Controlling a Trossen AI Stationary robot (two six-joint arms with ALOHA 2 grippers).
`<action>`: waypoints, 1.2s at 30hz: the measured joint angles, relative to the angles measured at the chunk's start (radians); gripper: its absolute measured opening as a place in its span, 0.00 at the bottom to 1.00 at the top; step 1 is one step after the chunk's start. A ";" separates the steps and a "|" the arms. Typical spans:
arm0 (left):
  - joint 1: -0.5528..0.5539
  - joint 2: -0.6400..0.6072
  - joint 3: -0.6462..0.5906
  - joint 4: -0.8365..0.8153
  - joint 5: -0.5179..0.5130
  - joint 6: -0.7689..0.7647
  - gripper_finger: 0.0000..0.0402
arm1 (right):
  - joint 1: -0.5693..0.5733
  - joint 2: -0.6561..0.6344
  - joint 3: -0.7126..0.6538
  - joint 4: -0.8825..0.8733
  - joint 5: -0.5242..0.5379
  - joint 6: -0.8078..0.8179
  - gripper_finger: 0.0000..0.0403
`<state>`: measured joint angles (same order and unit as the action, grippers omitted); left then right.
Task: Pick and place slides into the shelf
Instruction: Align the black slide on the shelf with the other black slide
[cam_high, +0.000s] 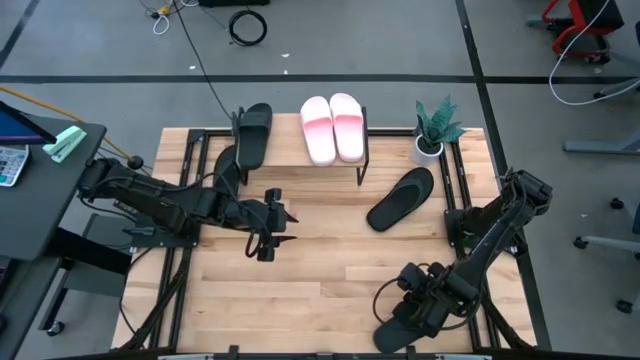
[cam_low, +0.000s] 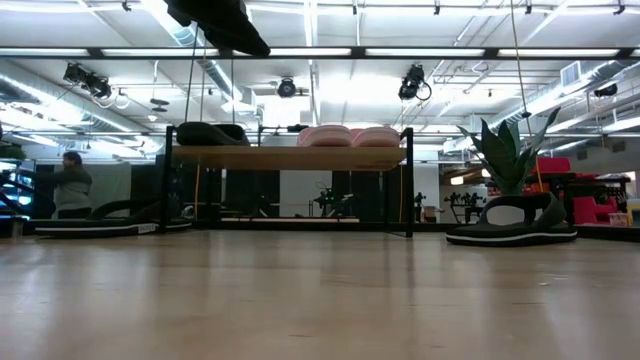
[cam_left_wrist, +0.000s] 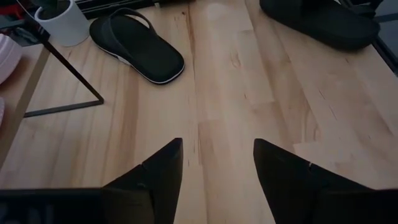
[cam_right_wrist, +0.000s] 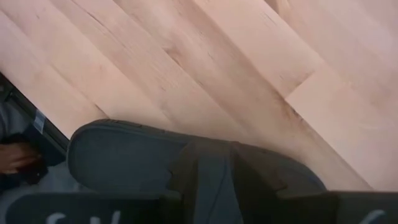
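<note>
The shelf (cam_high: 300, 150) stands at the table's far edge. Two pink slides (cam_high: 333, 127) and one black slide (cam_high: 253, 135) lie on its plank. Another black slide (cam_high: 226, 166) lies on the table by the shelf's left end, partly under my left arm. A third black slide (cam_high: 400, 198) lies sole-down in front of the plant. My left gripper (cam_high: 268, 226) hovers open over bare wood at mid-table (cam_left_wrist: 217, 180), holding nothing. My right gripper (cam_high: 425, 298) sits low at the near right corner, holding a fourth black slide (cam_right_wrist: 186, 168).
A potted plant (cam_high: 433, 130) stands at the far right, next to the shelf's right leg (cam_left_wrist: 68, 81). Bare tabletop (cam_high: 330, 270) stretches between the two grippers. In the low view, a person (cam_low: 72, 185) stands far off in the room.
</note>
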<state>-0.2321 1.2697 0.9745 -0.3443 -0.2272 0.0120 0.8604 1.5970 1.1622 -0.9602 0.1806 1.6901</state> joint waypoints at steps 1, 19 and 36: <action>0.000 0.000 0.000 0.000 0.000 0.000 0.50 | 0.000 0.000 0.000 0.000 0.000 -0.010 0.25; 0.000 0.000 0.000 0.000 0.000 -0.001 0.48 | 0.000 -0.001 0.000 0.000 0.010 -0.018 0.25; 0.000 0.000 0.000 0.000 0.000 0.000 0.49 | 0.001 -0.001 0.000 0.111 -0.071 -0.017 0.25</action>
<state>-0.2321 1.2697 0.9745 -0.3445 -0.2270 0.0116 0.8616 1.5959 1.1622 -0.8496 0.1092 1.6731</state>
